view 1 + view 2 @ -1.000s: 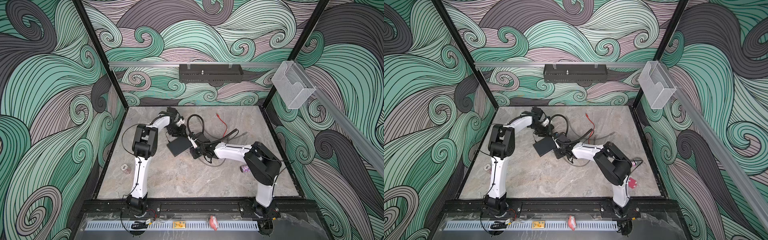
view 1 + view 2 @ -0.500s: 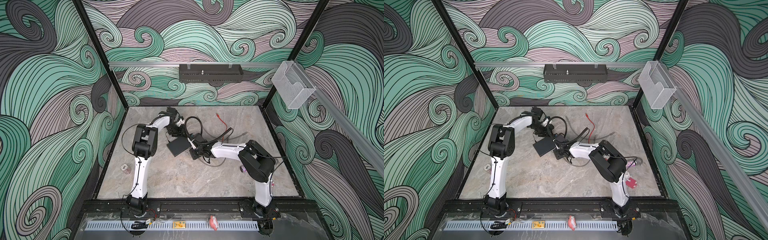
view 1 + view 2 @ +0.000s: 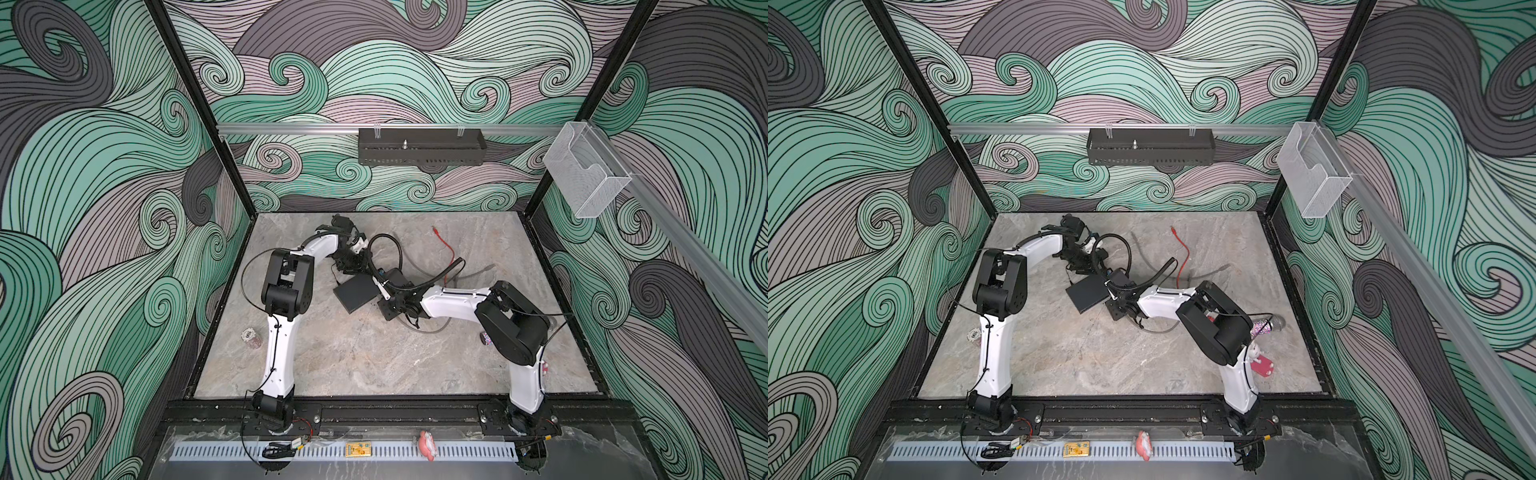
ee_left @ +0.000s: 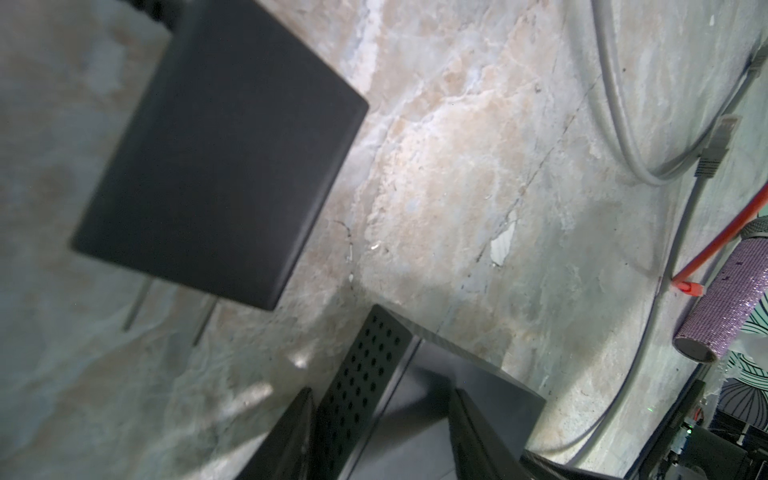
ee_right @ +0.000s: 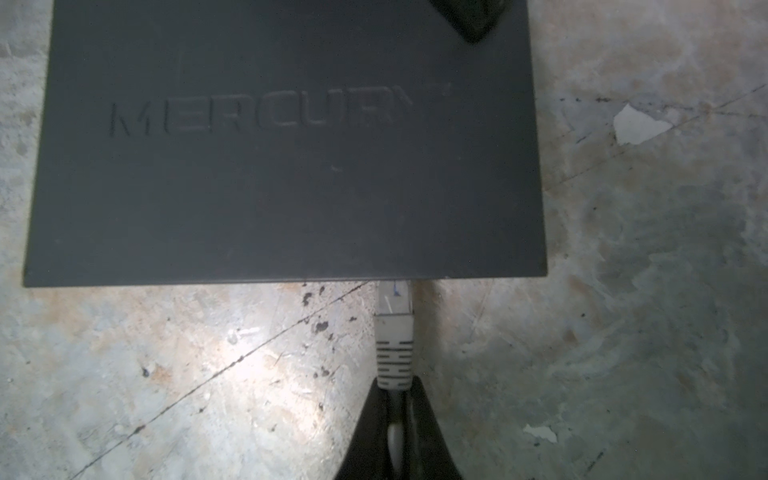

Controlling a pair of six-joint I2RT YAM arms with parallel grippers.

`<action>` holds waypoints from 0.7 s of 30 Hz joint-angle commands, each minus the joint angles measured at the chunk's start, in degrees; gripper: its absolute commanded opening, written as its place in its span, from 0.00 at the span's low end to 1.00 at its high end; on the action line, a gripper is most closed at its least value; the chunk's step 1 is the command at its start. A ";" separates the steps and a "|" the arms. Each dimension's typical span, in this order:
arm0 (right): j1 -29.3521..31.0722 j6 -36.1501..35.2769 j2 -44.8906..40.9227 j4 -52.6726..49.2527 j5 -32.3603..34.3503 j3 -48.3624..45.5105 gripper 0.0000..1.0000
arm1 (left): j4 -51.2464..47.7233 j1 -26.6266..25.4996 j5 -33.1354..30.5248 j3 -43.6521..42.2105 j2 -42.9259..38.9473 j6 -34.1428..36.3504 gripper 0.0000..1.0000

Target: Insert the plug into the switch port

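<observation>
1. Only in the right wrist view is "MERCURY" read on the switch (image 5: 282, 166), which lies flat on the counter (image 5: 623, 311).
2. There the grey plug (image 5: 395, 316) is set tip-first against the switch's near edge and is pinched at its boot's tail by the right hand (image 5: 395, 392).
3. In both top views the switch is seen mid-counter, between the arms.
4. In the left wrist view the left hand (image 4: 380, 399) is shown with fingers (image 4: 291, 440) parted; whether anything is clamped cannot be told.

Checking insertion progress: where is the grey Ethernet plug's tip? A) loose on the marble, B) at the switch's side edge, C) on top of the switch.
B: the grey Ethernet plug reaches the edge of the switch, its cable pinched by the right end effector.
</observation>
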 commanded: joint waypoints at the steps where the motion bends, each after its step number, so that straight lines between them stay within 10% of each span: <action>1: -0.22 -2.36 0.80 2.04 -0.45 3.46 0.09 | -3.54 -0.57 -0.15 -2.70 0.95 -1.69 0.51; 21: -0.31 -2.52 4.27 -0.79 -2.91 11.64 0.07 | 0.46 -2.54 2.01 -9.42 -0.66 -3.31 0.50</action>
